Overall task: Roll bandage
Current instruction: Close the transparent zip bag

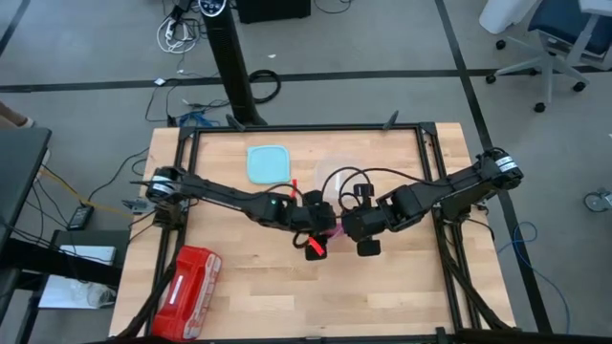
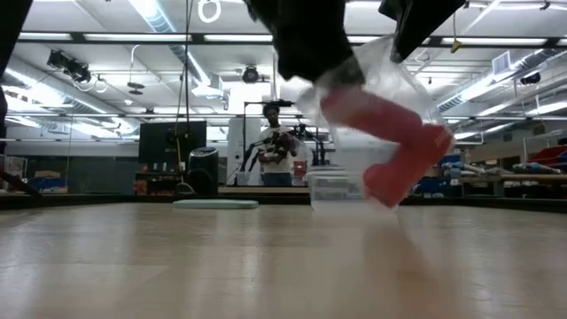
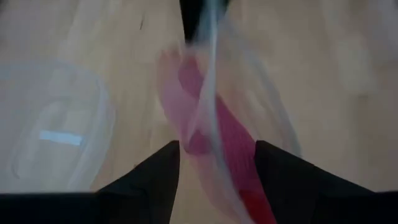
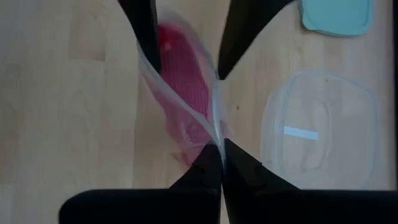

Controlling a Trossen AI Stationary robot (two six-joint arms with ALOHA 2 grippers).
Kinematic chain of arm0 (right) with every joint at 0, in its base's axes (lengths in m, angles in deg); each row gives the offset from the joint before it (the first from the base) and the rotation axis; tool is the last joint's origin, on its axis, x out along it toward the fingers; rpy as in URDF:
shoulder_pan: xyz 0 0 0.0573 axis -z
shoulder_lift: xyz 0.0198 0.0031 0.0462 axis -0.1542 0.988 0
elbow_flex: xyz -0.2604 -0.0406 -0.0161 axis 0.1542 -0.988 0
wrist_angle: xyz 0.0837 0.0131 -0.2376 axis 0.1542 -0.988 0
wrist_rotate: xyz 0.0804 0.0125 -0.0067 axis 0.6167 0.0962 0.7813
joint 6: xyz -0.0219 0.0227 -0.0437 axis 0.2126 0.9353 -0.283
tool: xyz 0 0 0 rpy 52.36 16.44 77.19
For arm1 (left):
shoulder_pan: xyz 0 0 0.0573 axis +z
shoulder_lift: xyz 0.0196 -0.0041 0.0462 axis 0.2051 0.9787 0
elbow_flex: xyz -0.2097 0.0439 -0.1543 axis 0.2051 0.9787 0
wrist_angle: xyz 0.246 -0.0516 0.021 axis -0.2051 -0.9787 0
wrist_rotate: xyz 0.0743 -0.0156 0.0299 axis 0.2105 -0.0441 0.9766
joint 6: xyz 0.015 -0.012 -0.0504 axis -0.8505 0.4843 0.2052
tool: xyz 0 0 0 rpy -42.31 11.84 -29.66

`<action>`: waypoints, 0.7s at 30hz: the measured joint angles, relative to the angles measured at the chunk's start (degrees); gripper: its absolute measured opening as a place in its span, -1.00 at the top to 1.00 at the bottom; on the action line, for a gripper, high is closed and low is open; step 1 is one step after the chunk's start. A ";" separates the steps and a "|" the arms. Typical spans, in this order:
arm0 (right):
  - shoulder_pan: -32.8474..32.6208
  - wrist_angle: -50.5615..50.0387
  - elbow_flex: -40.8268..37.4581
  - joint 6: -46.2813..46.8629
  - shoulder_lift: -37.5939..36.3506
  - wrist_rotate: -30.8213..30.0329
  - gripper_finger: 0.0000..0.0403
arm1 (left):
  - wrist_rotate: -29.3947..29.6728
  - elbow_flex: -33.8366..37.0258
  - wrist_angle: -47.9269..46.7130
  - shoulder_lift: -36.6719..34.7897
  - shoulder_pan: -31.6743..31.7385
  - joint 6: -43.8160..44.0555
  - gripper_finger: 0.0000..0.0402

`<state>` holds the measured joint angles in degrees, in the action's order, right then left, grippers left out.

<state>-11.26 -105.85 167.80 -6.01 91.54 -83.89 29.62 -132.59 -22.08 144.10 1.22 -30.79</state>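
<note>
Two end effectors up over the counter (image 1: 249,296): right end effector (image 4: 219,149) pinched shut on clear bag (image 4: 214,106), left end effector (image 3: 214,152) part open around soft, light, floppy bandage (image 4: 183,68) inside, so best grabbed by the slippery bag rim.

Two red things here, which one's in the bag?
The bandage: it sits inside the clear bag pinched by the right gripper. The red case lies apart on the table.

The bandage (image 4: 183,74) sits inside a bag (image 4: 214,115) between both arms, with a container (image 1: 335,179) and lid (image 1: 269,162) behind and a case (image 1: 187,291) front-left.
</note>
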 joint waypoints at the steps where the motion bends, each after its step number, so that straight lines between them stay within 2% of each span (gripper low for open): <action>1: -0.10 -0.17 0.00 -0.02 0.00 -0.29 1.00 | -0.56 0.00 -0.64 0.81 0.00 0.01 -0.06; 6: -0.18 -1.87 -0.02 0.94 0.00 0.15 1.00 | -4.09 -0.14 -4.35 2.97 0.02 0.46 -0.06; 12: -0.10 -1.92 -0.02 1.28 -0.03 -0.68 1.00 | -4.71 -1.98 -7.70 -0.36 -0.18 -0.89 -0.06; 21: -0.08 -2.57 0.00 4.16 -0.09 -0.45 1.00 | -0.83 -5.75 -10.15 -4.30 -1.02 -4.47 -0.06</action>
<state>-11.34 -108.42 167.80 -1.85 91.46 -84.34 28.80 -138.34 -32.24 139.80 0.20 -35.26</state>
